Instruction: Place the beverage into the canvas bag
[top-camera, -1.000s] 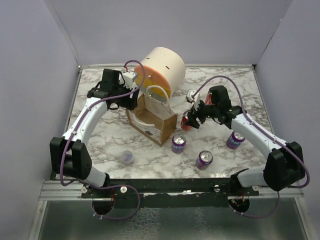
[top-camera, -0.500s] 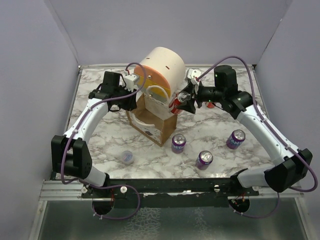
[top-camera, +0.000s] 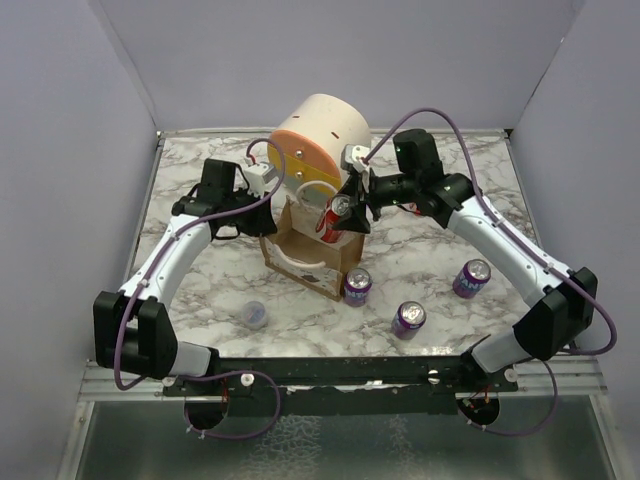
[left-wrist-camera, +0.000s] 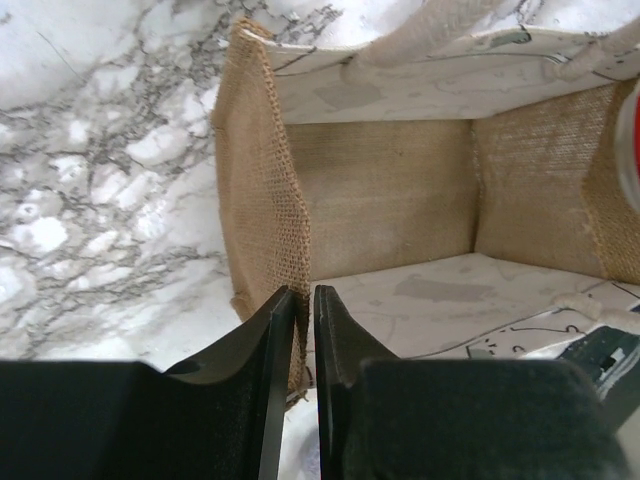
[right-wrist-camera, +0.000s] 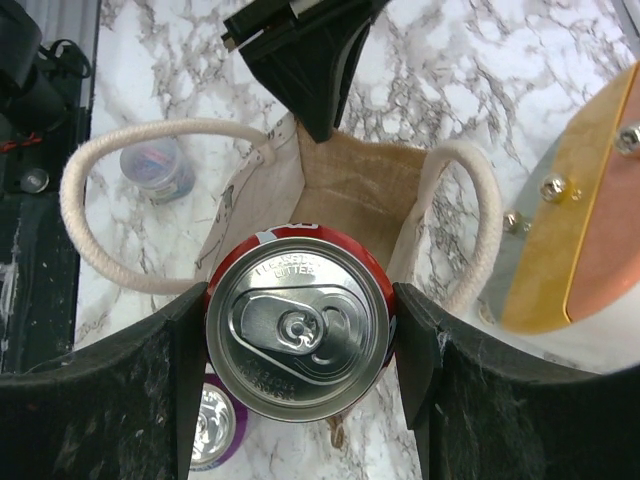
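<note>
Right arm: has swung left, carrying the red can (right-wrist-camera: 298, 335) in the right gripper (top-camera: 347, 208) from beside the cream cylinder (top-camera: 325, 135) to the canvas bag (top-camera: 312, 265).
Left gripper (left-wrist-camera: 303, 300): fingers pinched together on the rim of one burlap side wall.
Canvas bag: upright on the marble table (top-camera: 200, 290), mouth open, white handles splayed.
Red can: tilted over the bag's opening, between the handles.
Right gripper: clamped on the can's sides.
Purple cans (top-camera: 408, 318): three, standing right of the bag.
</note>
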